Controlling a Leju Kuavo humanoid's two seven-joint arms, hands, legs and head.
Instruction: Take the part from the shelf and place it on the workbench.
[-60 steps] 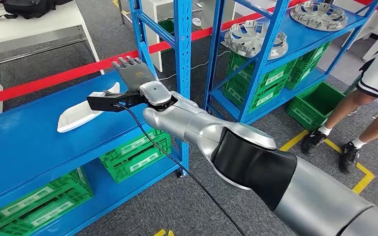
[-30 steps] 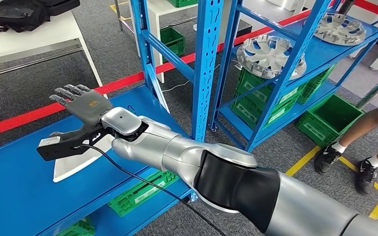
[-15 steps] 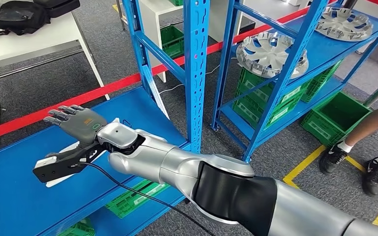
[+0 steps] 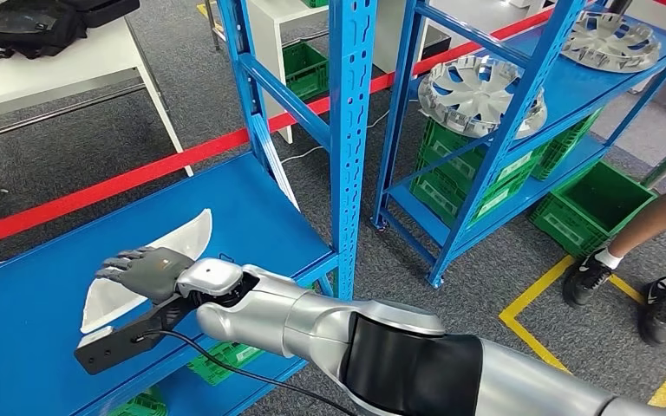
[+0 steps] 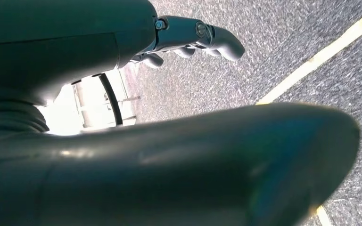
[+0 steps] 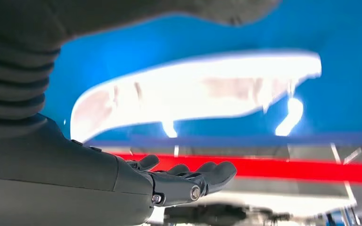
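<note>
One white part [image 4: 152,264], two hubcaps [image 4: 481,91], two shelves [image 4: 347,130].

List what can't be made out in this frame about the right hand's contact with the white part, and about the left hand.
- Head view: the right hand covers the middle of the white part; contact underneath is hidden by the hand itself.
- Right wrist view: the part is overexposed and blurred, so no surface detail or touch can be judged.
- Left wrist view: the left hand is largely hidden behind the dark thumb.
</note>
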